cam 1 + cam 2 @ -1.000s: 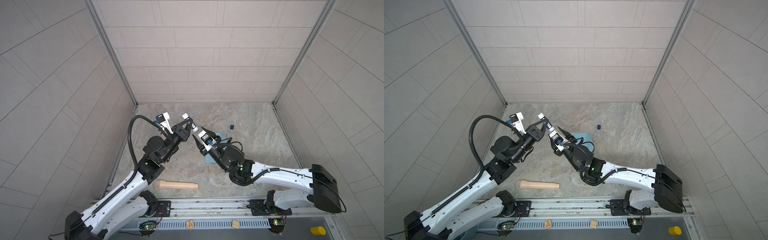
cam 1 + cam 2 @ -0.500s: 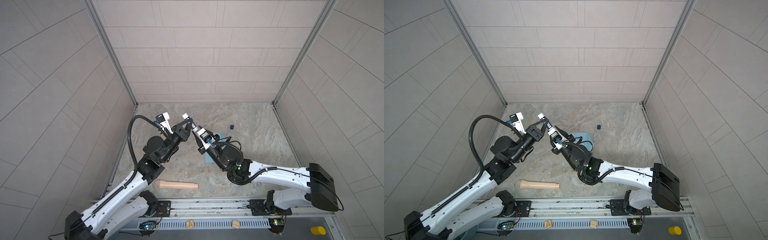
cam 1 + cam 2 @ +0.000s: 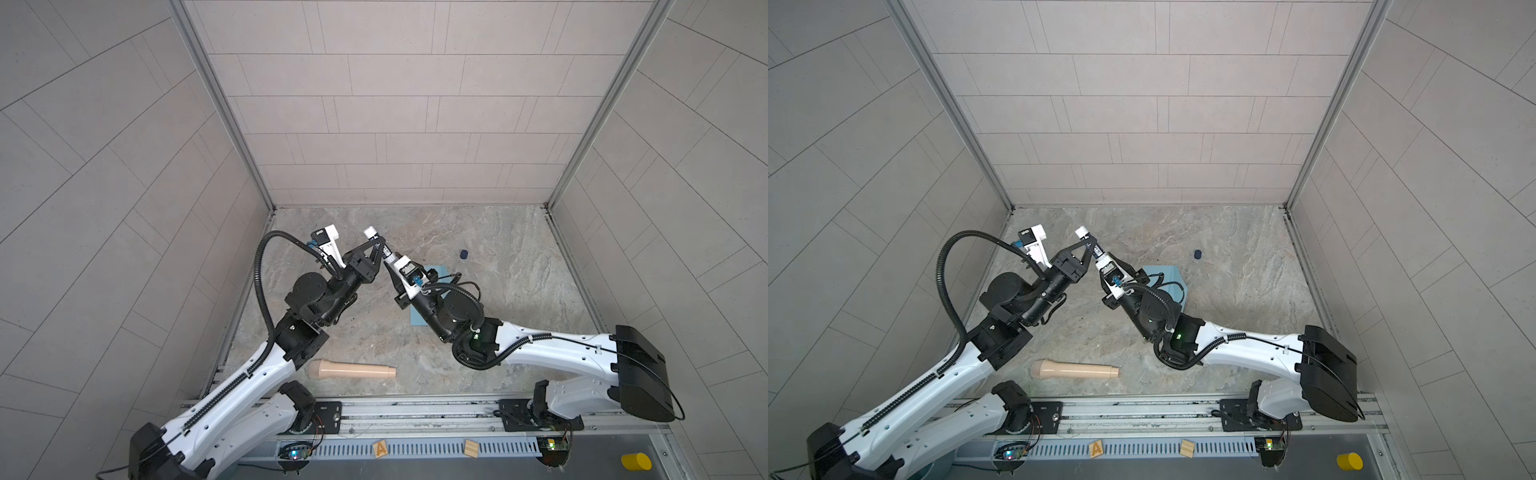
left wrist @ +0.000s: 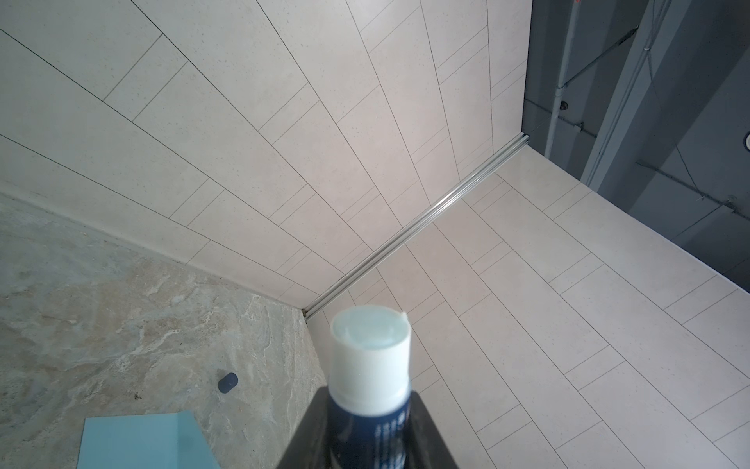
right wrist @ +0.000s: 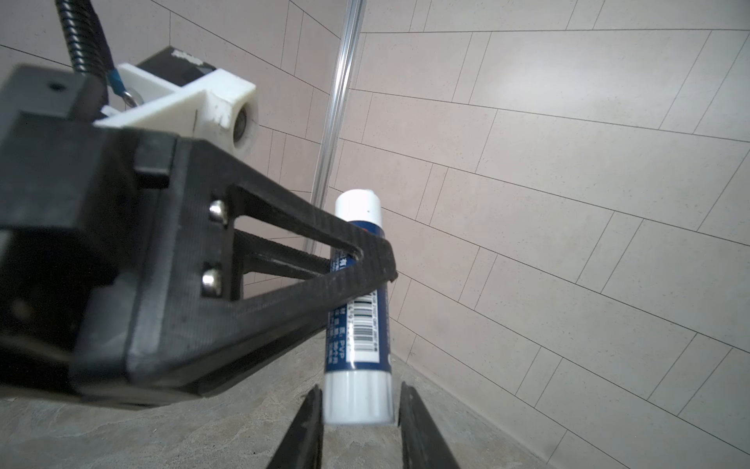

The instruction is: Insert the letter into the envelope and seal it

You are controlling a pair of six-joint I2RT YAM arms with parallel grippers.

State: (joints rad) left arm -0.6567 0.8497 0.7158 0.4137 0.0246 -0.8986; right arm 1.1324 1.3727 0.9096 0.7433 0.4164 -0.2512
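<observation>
The light blue envelope (image 3: 438, 272) (image 3: 1169, 273) (image 4: 142, 442) lies flat on the stone floor, partly under my right arm. The letter is out of view. My left gripper (image 3: 377, 246) (image 3: 1089, 246) (image 4: 369, 430) is raised and shut on the dark blue body of a glue stick (image 3: 370, 232) (image 4: 369, 357) (image 5: 359, 325), whose uncapped white end points up. My right gripper (image 3: 390, 266) (image 5: 359, 402) is open. Its jaws closely flank the stick's white base, one touching it and the other a sliver off.
A small dark blue cap (image 3: 464, 254) (image 3: 1197, 254) (image 4: 227, 382) lies on the floor behind the envelope. A beige roller (image 3: 352, 369) (image 3: 1074, 369) lies near the front rail. Tiled walls close in the floor on three sides.
My right gripper has edged toward the left one and narrowed its jaws round the glue stick's base. The left arm has held still.
</observation>
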